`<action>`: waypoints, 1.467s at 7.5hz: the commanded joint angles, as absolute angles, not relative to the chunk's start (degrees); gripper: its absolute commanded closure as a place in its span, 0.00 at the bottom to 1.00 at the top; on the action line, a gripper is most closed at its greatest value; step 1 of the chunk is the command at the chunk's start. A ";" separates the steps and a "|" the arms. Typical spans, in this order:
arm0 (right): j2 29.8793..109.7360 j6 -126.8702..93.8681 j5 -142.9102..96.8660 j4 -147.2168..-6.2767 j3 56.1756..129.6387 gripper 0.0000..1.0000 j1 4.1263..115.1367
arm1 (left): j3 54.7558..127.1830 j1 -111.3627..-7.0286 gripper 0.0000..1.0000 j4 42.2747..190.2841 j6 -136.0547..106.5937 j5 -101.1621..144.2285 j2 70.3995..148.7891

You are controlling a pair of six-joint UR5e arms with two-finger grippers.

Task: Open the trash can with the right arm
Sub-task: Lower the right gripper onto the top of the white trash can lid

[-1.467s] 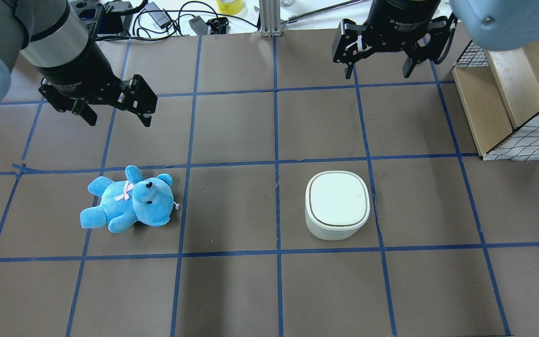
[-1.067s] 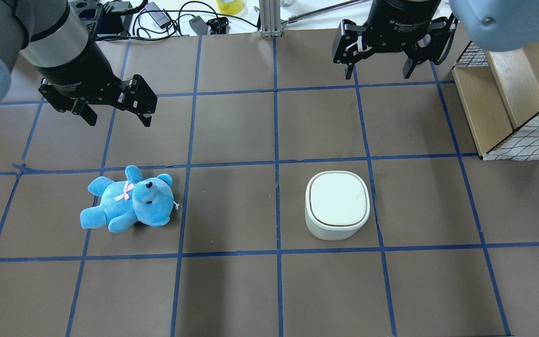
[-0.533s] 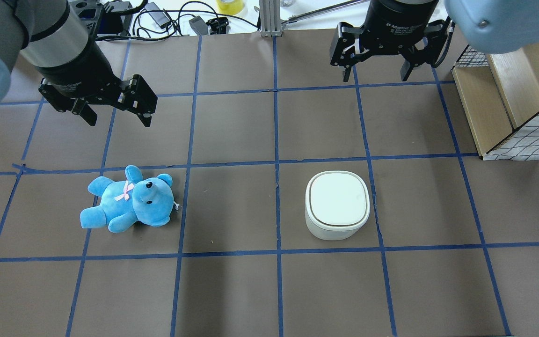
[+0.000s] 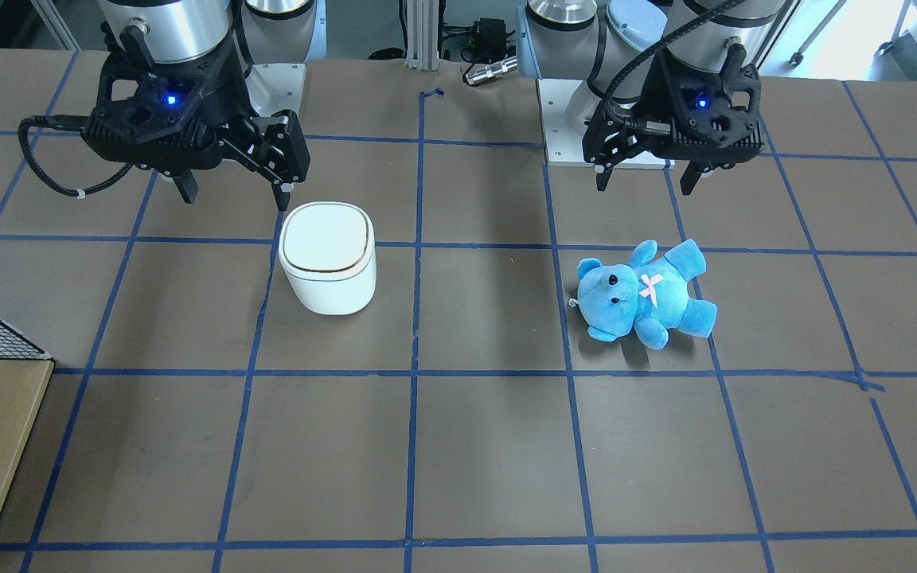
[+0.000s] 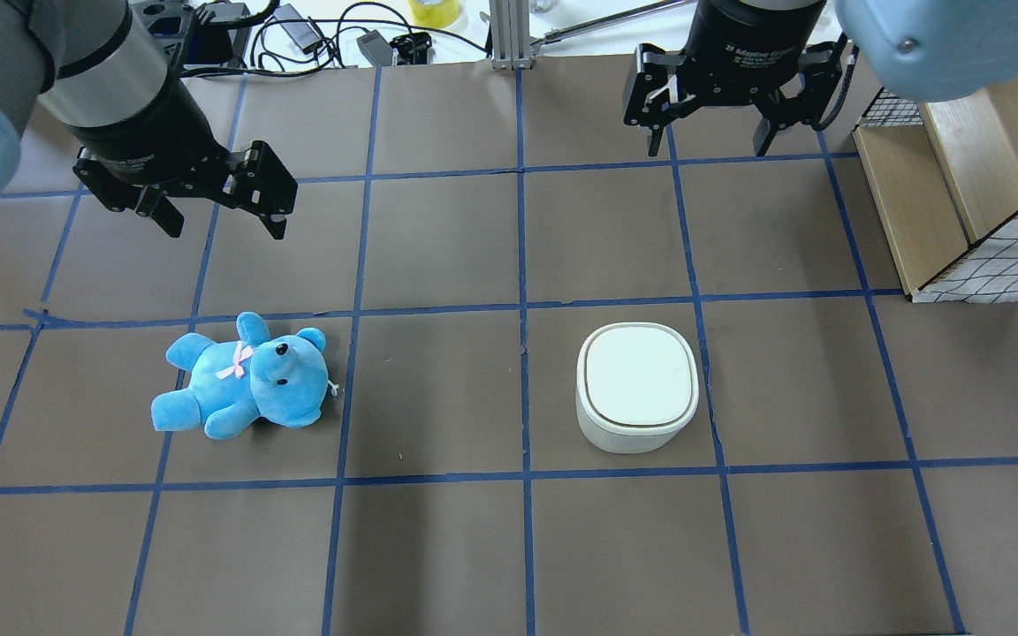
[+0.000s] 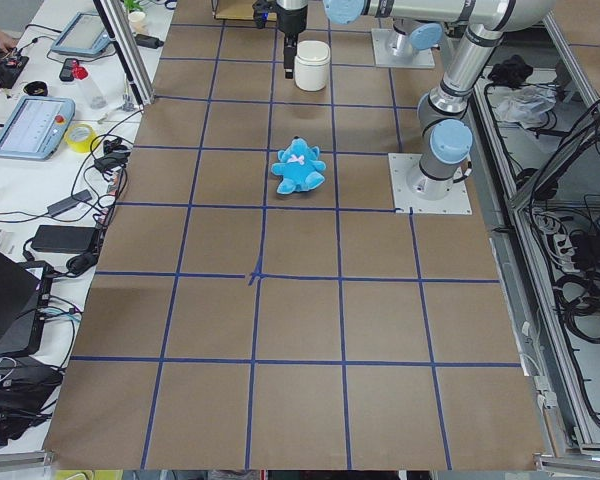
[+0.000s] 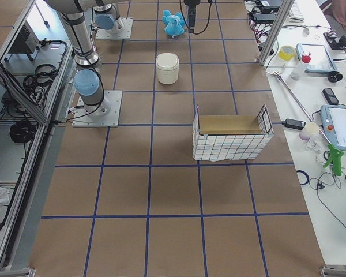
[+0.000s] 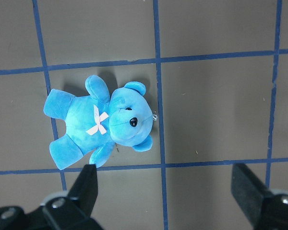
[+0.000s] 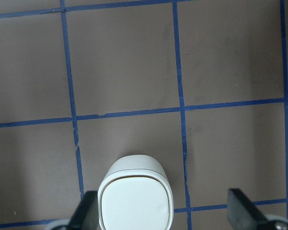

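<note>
The white trash can point(image 5: 637, 380) stands on the brown mat with its lid shut; it also shows in the front view point(image 4: 325, 243) and the right wrist view point(image 9: 136, 203). My right gripper point(image 5: 708, 150) is open and empty, hanging high above the mat beyond the can; in the front view point(image 4: 234, 199) it hovers behind the can. My left gripper point(image 5: 224, 231) is open and empty above the mat, beyond the blue teddy bear point(image 5: 244, 380), which lies on its back in the left wrist view point(image 8: 101, 124).
A wire-mesh box with wooden panels point(image 5: 960, 177) stands at the right edge, right of the right gripper. Cables and a yellow tape roll point(image 5: 434, 11) lie past the mat's far edge. Blue tape lines grid the mat.
My right gripper has barely moved. The can, the teddy and the left arm have not moved.
</note>
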State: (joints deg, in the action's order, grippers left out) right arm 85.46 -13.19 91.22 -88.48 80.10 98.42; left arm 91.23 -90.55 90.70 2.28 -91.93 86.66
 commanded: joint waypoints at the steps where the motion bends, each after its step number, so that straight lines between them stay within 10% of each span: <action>1: 85.60 -14.67 90.53 -85.28 81.11 0.98 98.96 | 91.23 -90.53 0.00 90.70 2.20 -91.93 86.66; 11: 82.18 -16.79 90.35 -97.03 105.38 1.00 100.90 | 91.23 -90.53 0.00 90.70 2.28 -91.93 86.66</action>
State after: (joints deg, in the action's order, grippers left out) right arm 82.81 -16.87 90.33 -97.08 104.75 100.82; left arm 91.23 -90.53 90.70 2.22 -91.93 86.66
